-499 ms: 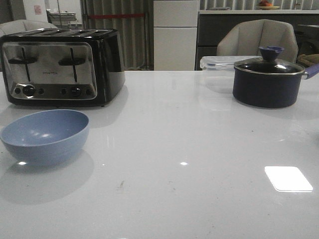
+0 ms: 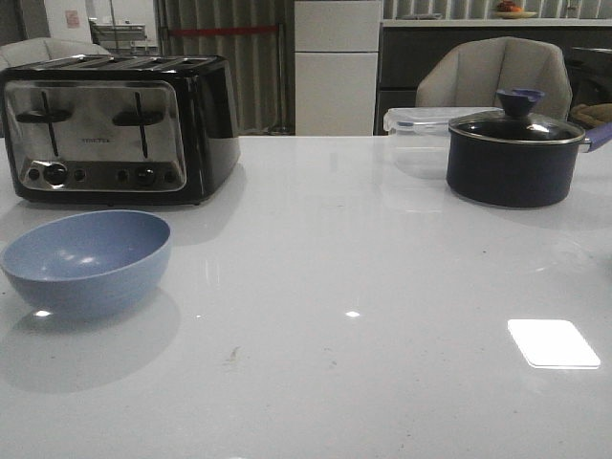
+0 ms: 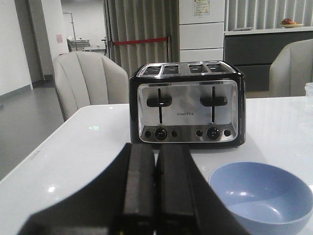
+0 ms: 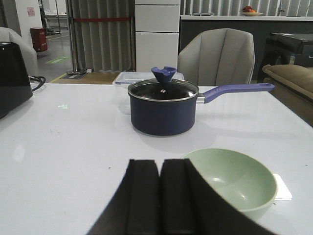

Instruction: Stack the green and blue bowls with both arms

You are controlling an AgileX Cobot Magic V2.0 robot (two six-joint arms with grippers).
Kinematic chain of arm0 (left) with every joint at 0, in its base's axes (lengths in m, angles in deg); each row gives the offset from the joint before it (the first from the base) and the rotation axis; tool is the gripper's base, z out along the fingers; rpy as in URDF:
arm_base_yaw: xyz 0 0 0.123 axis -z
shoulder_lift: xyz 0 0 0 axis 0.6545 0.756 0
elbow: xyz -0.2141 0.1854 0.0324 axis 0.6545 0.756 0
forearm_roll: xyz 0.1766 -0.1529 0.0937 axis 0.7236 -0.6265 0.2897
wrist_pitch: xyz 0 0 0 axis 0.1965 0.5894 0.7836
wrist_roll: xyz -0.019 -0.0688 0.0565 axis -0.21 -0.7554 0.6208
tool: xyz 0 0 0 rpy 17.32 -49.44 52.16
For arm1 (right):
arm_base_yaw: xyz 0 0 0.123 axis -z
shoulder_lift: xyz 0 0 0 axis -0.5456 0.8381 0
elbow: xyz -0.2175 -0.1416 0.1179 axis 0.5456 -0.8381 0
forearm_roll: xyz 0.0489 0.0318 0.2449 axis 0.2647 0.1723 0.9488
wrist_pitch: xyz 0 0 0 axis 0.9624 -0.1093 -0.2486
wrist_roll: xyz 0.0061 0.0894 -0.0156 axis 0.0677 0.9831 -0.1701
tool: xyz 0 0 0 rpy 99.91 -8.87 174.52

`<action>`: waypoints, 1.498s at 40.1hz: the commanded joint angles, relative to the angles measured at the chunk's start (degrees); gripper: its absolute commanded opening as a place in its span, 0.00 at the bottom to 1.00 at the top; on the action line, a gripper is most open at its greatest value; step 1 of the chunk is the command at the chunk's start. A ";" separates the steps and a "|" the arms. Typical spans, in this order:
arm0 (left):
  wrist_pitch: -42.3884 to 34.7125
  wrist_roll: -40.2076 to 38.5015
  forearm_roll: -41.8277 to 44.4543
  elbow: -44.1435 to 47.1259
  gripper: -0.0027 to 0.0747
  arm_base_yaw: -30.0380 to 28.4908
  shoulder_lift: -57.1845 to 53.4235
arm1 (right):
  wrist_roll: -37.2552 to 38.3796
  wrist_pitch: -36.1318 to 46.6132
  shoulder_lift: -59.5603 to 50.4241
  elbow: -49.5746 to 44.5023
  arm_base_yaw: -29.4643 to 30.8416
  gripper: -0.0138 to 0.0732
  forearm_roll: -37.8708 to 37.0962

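The blue bowl (image 2: 88,260) sits upright and empty on the white table at the left, in front of the toaster; the left wrist view shows the same blue bowl (image 3: 261,198) just beside my left gripper (image 3: 155,149). That gripper is shut and holds nothing. The green bowl (image 4: 232,181) appears only in the right wrist view, upright and empty on the table beside my right gripper (image 4: 160,164), whose fingers are also shut on nothing. Neither gripper shows in the front view.
A black and chrome toaster (image 2: 115,127) stands at the back left. A dark navy pot with a glass lid (image 2: 516,153) stands at the back right, its handle pointing right, with a clear lidded box (image 2: 416,124) behind it. Chairs stand beyond the table's far edge.
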 commanded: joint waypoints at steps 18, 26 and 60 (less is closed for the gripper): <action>-13.24 -0.20 -0.34 -0.66 0.16 -0.09 -0.92 | -0.50 8.23 -1.13 0.92 0.45 0.21 -0.75; -12.67 -0.20 -0.34 -9.21 0.16 -0.09 -0.70 | -0.50 5.75 -1.08 9.92 0.45 0.21 -0.75; 30.78 -0.20 0.80 -37.38 0.16 -0.09 28.72 | -0.56 -31.67 29.04 37.35 0.45 0.21 -0.75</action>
